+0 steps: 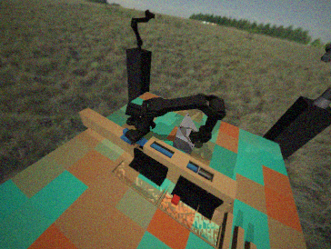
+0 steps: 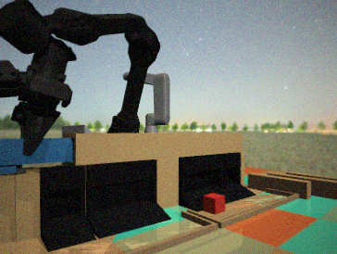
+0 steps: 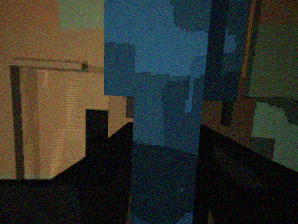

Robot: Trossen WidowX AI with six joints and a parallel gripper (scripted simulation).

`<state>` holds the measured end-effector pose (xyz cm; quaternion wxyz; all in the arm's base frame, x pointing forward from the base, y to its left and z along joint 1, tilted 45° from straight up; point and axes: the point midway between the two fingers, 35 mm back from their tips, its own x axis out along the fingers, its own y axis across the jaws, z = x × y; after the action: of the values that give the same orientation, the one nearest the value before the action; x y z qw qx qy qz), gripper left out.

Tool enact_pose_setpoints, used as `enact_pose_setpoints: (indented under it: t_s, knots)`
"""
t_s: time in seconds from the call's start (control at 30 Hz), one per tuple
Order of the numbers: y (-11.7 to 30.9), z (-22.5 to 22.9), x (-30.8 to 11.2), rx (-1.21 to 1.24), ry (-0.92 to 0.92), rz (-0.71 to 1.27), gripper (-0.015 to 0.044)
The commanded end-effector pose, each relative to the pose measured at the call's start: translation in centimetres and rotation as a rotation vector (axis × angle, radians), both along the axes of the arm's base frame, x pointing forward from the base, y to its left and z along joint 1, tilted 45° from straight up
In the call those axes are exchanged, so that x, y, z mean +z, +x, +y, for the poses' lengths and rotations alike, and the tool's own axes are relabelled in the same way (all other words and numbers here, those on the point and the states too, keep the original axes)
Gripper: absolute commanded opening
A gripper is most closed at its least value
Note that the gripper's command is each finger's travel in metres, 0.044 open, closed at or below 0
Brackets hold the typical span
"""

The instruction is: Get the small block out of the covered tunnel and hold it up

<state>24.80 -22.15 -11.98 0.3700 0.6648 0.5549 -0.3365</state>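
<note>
Between the fingertips of the end effector: blue handle, gripped near one end of the tunnel.
End effector: narrowed on the blue handle, a finger against either side; pointing down in the exterior view.
Tunnel: just beside the end effector, running away from it; wooden, with slots along the top and blue showing through them.
Dark openings: below the fingertips' level, along the tunnel's side.
Red block: well apart from the end effector and lower down, outside the tunnel, before the opening farther from the fingers; not held.
Table: beneath the end effector, patched in teal, orange and tan.
Brown strips: beyond the red block from the end effector, lying low.
</note>
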Motion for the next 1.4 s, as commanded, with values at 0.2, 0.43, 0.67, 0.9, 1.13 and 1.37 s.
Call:
enact_pose_setpoints:
  t_s: [0.2, 0.43, 0.67, 0.9, 1.13, 1.37]
  knots:
    - [0.3, 4.5, 3.1, 0.002, 0.066, -0.002, 0.0]
    - [-0.1, 0.7, 0.9, -0.009, -0.018, 0.008, 0.0184]
    - [0.0, -0.9, 2.6, -0.002, 0.028, 0.004, 0.0367]
    - [0.2, -2.1, 2.2, 0.0, 0.052, 0.0, 0.044]
    - [0.2, -2.3, 1.9, 0.001, 0.061, -0.001, 0.044]
    - [0.2, -1.6, 1.1, 0.001, 0.062, -0.001, 0.044]
